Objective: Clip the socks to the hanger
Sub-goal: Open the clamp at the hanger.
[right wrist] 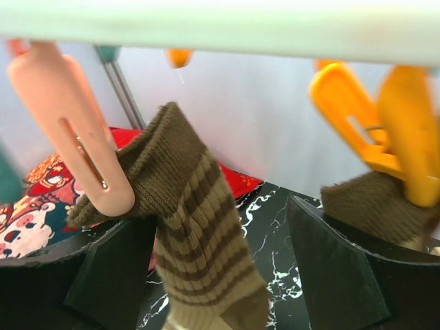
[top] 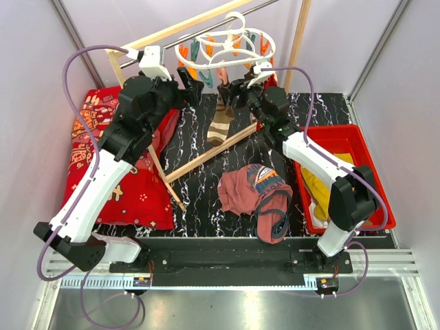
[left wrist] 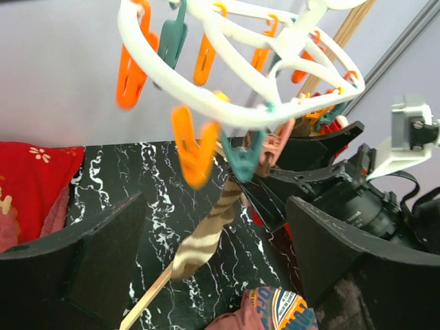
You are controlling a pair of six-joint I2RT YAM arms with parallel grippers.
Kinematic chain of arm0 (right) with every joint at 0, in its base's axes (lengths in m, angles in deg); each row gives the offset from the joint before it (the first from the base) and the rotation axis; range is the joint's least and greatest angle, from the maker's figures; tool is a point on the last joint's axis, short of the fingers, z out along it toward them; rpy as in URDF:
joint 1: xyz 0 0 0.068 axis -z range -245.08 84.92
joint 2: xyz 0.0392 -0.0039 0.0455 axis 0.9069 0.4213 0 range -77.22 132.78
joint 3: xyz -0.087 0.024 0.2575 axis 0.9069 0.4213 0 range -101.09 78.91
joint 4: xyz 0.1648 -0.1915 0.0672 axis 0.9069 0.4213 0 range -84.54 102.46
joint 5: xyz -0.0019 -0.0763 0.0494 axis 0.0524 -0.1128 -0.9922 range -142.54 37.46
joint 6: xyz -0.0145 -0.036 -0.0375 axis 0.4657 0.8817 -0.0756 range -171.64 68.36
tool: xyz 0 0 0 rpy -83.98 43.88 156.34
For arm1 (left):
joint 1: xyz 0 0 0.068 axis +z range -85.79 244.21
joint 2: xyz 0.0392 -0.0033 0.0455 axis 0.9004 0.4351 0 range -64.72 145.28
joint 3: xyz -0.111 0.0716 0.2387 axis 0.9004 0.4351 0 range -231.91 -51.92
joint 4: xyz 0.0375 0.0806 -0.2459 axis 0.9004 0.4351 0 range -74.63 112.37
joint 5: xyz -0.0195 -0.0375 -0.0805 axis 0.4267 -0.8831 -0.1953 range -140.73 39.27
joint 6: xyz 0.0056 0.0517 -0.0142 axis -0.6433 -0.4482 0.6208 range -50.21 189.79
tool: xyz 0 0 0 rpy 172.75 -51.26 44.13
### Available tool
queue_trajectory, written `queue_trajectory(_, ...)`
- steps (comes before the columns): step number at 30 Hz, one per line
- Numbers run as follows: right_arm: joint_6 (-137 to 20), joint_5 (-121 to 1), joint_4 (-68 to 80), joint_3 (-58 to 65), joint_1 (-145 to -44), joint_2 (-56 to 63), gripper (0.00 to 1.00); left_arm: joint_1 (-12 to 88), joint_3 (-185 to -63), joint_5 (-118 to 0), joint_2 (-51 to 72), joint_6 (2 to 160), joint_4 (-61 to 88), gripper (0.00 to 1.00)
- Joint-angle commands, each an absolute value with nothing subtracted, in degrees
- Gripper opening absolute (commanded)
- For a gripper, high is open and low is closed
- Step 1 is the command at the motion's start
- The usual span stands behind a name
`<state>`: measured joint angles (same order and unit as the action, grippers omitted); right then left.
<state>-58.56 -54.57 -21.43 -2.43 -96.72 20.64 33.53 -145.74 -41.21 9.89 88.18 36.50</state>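
A black, white-veined marble worktop (top: 206, 199) spreads beneath both pairs of jaws. Left of the left jaws, reaching toward the near edge, lies a red cartoon-print cushion (top: 86, 120). A wooden-pole rack with a metal rail (top: 199, 161) stands about the jaws, its low wooden bar slanting under them. Nearer than the right jaws, a crumpled rust-maroon garment with blue-grey print (top: 240, 189) lies on the worktop. To their right sits a red plastic bin (top: 340, 141).

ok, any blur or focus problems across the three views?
Top external: sharp, evenly lit, no glare. Left wrist: hanger and nearest orange peg smeared soft, marble table crisper. Right wrist: striped sock knit sharp, hanger rim a pale blur on top, right-hand orange peg soft.
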Motion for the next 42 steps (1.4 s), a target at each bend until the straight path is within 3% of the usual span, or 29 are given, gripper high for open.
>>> queue_trajectory(1,-59.6,-53.8,-23.0,-1.8,-95.1,17.5,0.84,33.7,-149.6,-43.3,12.2,89.8,34.6,0.8)
queue_trajectory(10,-59.9,-55.0,-22.9,-0.7,-94.1,16.6,0.84,33.0,-151.7,-46.0,15.6,93.1,33.9,0.74)
queue_trajectory(13,-59.9,-55.8,-22.9,-0.5,-93.9,16.1,0.84,32.9,-151.8,-45.2,16.7,93.0,33.2,0.68)
queue_trajectory(26,-59.7,-56.8,-22.6,0.6,-93.2,14.6,0.84,32.0,-149.5,-36.8,19.1,90.5,27.3,0.63)
queue_trajectory(42,-58.8,-61.5,-21.0,2.3,-92.9,11.0,0.84,31.9,-148.5,-35.9,20.3,89.7,24.8,0.29)
